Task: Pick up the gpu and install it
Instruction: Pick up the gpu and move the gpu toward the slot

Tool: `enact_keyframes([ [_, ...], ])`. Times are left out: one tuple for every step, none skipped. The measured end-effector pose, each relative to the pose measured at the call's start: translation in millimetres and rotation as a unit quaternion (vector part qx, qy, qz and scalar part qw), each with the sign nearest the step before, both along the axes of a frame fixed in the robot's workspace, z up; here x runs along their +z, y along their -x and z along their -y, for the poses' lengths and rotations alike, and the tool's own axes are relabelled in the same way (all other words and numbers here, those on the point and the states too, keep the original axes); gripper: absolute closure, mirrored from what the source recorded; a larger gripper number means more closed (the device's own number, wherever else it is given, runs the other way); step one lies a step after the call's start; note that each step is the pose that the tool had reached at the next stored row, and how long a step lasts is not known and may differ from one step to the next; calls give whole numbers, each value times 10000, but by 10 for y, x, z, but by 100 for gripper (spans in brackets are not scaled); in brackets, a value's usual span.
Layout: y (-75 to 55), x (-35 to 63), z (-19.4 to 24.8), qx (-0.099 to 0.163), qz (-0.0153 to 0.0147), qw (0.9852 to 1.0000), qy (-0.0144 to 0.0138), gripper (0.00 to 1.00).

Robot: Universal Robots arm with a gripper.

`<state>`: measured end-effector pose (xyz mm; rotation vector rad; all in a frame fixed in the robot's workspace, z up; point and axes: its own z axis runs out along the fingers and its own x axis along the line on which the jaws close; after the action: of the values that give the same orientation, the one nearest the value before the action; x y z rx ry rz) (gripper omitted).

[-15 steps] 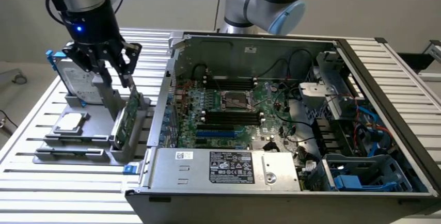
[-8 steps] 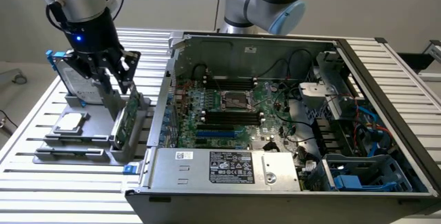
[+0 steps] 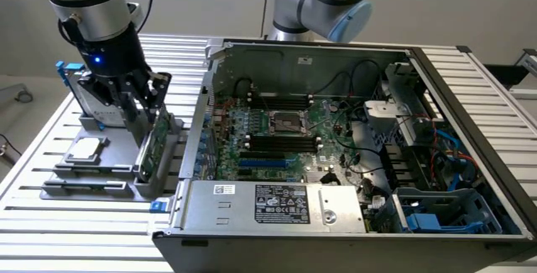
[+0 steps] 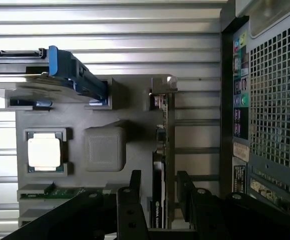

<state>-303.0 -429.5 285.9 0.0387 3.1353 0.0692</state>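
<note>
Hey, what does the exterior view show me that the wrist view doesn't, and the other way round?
Exterior view: the open case's inside, with the motherboard and the power supply. Wrist view: the case's rear port panel and vent grille. Both: the gpu standing on edge in the grey fixture, the open gripper straddling it, the processor chip and the blue-railed hard drive.

Open computer case (image 3: 315, 46) with green motherboard (image 3: 277, 141); beside it, grey tray (image 4: 134, 107) with processor (image 4: 44, 152) and blue-railed drive (image 4: 79, 77).
</note>
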Motion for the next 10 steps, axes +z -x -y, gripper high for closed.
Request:
enact_keyframes([
  [0,-19,6,0,0,10000,0,58],
  [0,-37,12,0,1,10000,0,58],
  [0,-54,18,0,0,10000,0,58],
  [0,-73,23,0,0,10000,0,58],
  [0,-91,28,0,0,10000,0,58],
  [0,-110,32,0,0,10000,0,58],
  [1,-128,36,0,0,10000,0,58],
  [1,-146,38,-1,0,10000,-1,58],
  [0,-164,40,-1,1,10000,-1,58],
  [0,-182,43,0,0,10000,0,58],
])
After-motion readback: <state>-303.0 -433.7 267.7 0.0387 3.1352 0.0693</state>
